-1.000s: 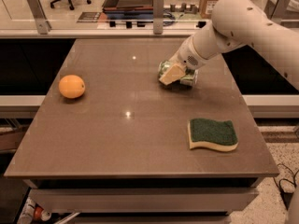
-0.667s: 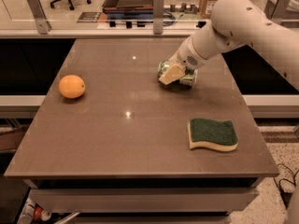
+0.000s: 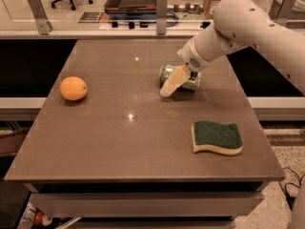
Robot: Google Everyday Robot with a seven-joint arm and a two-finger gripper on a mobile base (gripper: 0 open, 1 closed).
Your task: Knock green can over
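A: Status on the green can (image 3: pixel 167 73)?

B: It's lying on its side at far centre of the table (image 3: pixel 119 142), long axis left-right, silver end to the left. A second ago it already showed on both sides of the gripper (image 3: pixel 170 84), about as much as now.

A: Gripper?

B: Low across the can's near side (fully open, not holding anything).

A: Done, then?

B: I'd judge the knock landed. Orange (image 3: pixel 73 88) at left and sponge (image 3: pixel 217 136) near right haven't moved.
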